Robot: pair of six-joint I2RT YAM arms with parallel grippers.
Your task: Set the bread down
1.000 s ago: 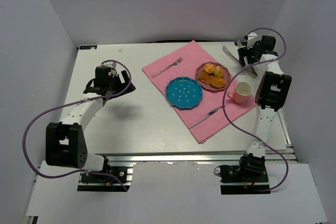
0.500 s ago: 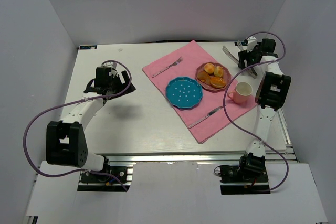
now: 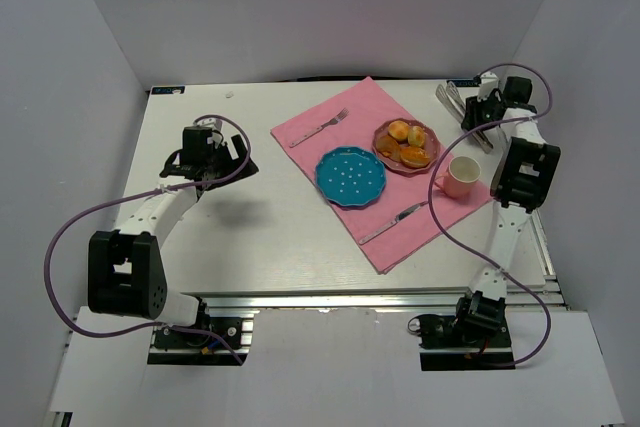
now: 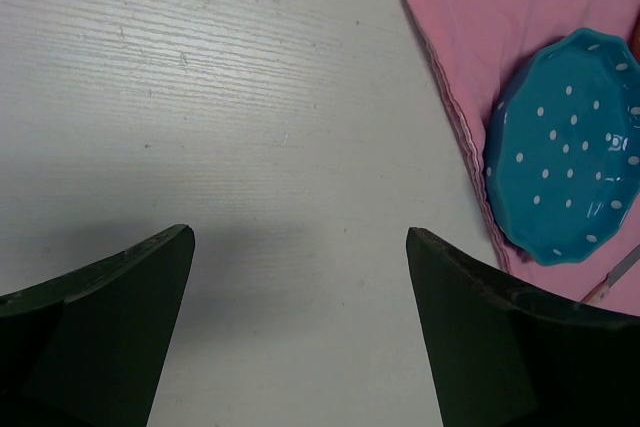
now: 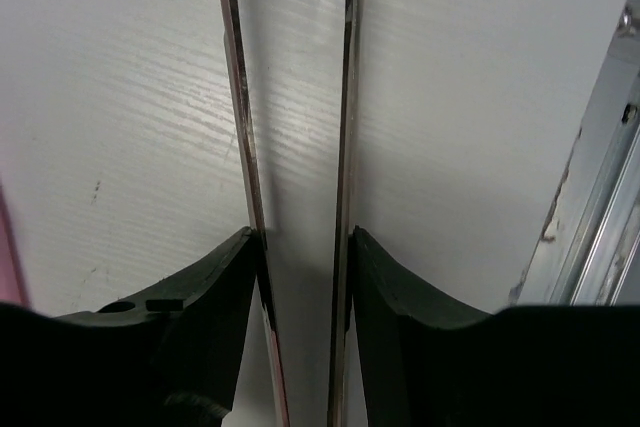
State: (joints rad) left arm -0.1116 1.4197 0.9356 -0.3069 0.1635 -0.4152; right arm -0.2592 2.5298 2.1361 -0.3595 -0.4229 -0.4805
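Note:
The bread, two small round golden buns (image 3: 398,130) (image 3: 417,135), lies on a brownish-pink plate (image 3: 434,137) on the pink cloth, beside darker orange pastry pieces (image 3: 412,156). At the table's far right corner my right gripper (image 3: 472,107) (image 5: 305,247) is shut on a pair of metal tongs (image 3: 452,99). Each finger presses one of the two tong arms (image 5: 232,77), which stand nearly parallel with a narrow gap. My left gripper (image 3: 236,160) (image 4: 300,277) hangs open over bare table left of the cloth, holding nothing.
A blue dotted plate (image 3: 351,176) (image 4: 570,147) sits on the pink cloth (image 3: 400,232), with a fork (image 3: 320,128) behind it and a knife (image 3: 392,222) in front. A pink cup (image 3: 461,176) stands near my right arm. The table's aluminium rail (image 5: 590,207) runs close on the right.
My right gripper has closed onto the tongs, squeezing their arms together, and shifted slightly down and back. The left arm has not moved.

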